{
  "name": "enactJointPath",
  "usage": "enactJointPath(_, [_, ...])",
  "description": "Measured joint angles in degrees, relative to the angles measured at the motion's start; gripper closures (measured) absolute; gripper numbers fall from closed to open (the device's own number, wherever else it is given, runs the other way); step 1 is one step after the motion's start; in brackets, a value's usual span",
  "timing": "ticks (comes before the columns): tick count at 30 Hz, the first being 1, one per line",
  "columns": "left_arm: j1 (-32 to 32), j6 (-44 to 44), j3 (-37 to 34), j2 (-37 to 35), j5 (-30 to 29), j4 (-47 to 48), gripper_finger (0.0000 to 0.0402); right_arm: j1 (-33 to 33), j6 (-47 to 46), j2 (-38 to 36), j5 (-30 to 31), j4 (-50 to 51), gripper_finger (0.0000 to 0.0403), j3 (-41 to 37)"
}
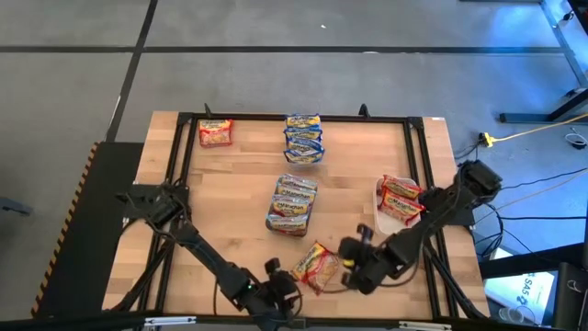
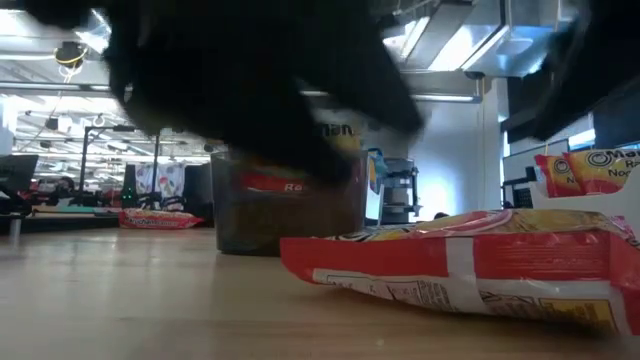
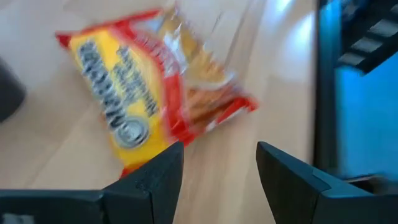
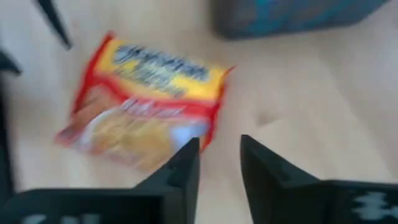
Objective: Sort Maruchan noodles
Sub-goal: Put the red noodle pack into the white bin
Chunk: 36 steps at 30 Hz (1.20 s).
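Right, high view: loose red-orange packet (image 1: 314, 266) lies flat on the desk (image 1: 239, 184) near the front edge, between the left claw (image 1: 283, 296) and the right claw (image 1: 356, 268). Both sit just beside it. Other packets are grouped: red one (image 1: 215, 132) at the back left, blue stack (image 1: 303, 139) at back centre, a pile in the dark basket (image 1: 292, 204) mid-desk, red ones in the clear tub (image 1: 397, 204) at right. Risk: both arms converge on one packet and collide.

Low view: same packet (image 2: 470, 265) lies flat and crinkly, with the basket (image 2: 285, 210) behind it. A dark arm fills the top; nothing is lifted.

Left wrist view: fingers (image 3: 155, 177) are parted and empty, packet (image 3: 149, 93) just ahead. A low, slippery wrapper could skid away instead of being pinched.

Right wrist view: fingers (image 4: 180, 171) are narrowly parted and hold nothing, packet (image 4: 146, 99) just ahead with its corner near the tips. A gap that narrow may push the edge, not straddle it.
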<state>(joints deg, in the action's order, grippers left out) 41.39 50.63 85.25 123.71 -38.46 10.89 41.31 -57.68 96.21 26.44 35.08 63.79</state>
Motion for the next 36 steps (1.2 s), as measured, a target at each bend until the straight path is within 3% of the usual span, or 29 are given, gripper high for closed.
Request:
enactJointPath(3, [0.0,1.3,-0.1,2.1,0.3,0.2,0.0206,-2.9,1.1,1.8,0.6,-1.6,0.0287,-1.4])
enactJointPath(8, [-0.5,2.1,-0.1,5.0,-1.3,2.4,0.0205,-5.4,1.8,5.6,-6.0,-4.3,0.0257,-3.6])
enactJointPath(16, [-3.0,10.7,-0.1,5.0,-10.4,11.2,0.0205,-0.2,0.4,9.0,-19.4,-19.2,0.0258,-3.6])
enactJointPath(19, [-4.0,10.2,-0.1,4.9,-9.8,10.9,0.0205,1.5,-1.1,8.7,-20.4,-21.0,0.0259,-3.5])
enactJointPath(26, [-2.8,8.7,-0.1,2.0,-3.5,10.9,0.0205,1.7,-4.0,-0.1,-22.4,-12.2,0.0256,-2.5])
enactJointPath(32, [0.8,2.3,0.0,-0.1,-6.1,2.1,0.0205,-4.2,0.9,-5.4,-13.4,-2.7,0.0189,-2.5])
enactJointPath(34, [1.2,-0.6,0.0,0.3,-6.1,-1.7,0.0205,-8.0,4.6,-5.3,-15.5,-2.1,0.0159,-3.0])
enactJointPath(36, [1.4,-1.9,0.1,0.7,-5.4,-3.9,0.0205,-12.1,8.8,-4.9,-19.9,-7.6,0.0135,-4.7])
